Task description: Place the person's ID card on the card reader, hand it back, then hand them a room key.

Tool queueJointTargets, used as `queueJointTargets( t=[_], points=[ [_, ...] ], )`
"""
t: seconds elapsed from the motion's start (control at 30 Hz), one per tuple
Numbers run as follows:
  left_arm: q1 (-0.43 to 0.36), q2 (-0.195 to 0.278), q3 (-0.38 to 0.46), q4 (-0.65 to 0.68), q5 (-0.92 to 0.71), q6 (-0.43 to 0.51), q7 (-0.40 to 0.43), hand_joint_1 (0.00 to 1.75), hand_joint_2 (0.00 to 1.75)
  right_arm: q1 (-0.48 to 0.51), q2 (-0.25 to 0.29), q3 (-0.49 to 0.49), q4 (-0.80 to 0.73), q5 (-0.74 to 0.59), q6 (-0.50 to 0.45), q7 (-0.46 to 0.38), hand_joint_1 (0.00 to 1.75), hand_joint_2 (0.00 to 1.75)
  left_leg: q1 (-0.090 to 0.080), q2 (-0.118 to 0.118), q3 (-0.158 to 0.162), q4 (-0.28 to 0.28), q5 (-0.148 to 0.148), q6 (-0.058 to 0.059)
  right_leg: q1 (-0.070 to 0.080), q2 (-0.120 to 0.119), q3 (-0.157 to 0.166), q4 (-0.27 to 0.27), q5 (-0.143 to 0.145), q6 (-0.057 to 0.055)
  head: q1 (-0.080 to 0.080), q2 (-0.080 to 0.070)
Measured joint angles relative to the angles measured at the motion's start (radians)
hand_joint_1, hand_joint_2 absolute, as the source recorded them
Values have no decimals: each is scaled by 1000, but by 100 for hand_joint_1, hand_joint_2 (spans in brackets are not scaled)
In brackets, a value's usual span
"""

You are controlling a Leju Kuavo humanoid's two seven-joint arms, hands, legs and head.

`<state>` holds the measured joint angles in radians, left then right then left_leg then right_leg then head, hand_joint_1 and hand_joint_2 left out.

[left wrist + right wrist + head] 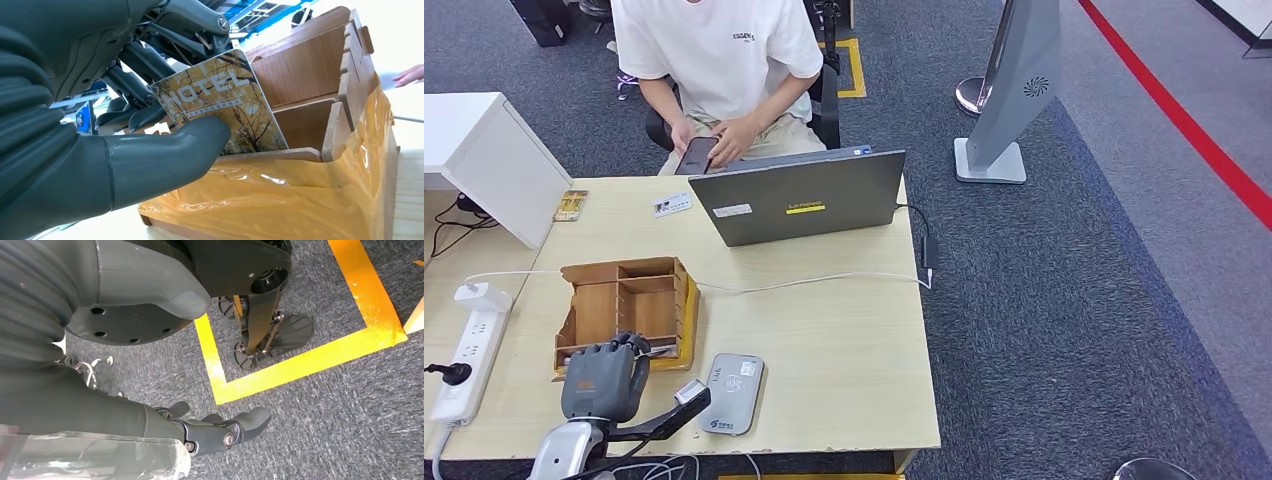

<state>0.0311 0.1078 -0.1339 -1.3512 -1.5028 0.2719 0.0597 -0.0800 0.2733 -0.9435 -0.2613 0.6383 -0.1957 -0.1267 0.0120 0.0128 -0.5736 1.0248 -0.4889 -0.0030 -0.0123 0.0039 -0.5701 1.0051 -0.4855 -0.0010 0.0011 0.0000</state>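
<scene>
In the head view, the left hand [604, 378] is seen at the near edge of the wooden organizer [624, 312] on the desk [844, 340].

In the left wrist view, the room key [225, 105] is pinched between thumb and fingers [145, 112], half out of its compartment, long axis tilted upward. It should be drawn straight out along that axis.

In the right wrist view, the right hand [220, 427] hangs over the floor, fingers loosely spread and empty.

Left hand [605, 378]: reached forward over the desk, thumb [165, 155] and dark fingers [135, 95] pinching a card (held upright). Right hand [200, 432]: hung low beside the body, fingers loosely extended, holding nothing.
</scene>
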Motion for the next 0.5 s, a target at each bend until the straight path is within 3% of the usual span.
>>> queueJointTargets(
  t=[0.5],
  points=[
    [16, -5, -8, -68, 4, -11, -1, 175, 175, -1, 6, -26, 0, -10, -3, -2, 0, 175, 0, 0, 0, 0, 0, 0, 0, 0, 0, 0, 0, 0, 0, 0]
  ],
)
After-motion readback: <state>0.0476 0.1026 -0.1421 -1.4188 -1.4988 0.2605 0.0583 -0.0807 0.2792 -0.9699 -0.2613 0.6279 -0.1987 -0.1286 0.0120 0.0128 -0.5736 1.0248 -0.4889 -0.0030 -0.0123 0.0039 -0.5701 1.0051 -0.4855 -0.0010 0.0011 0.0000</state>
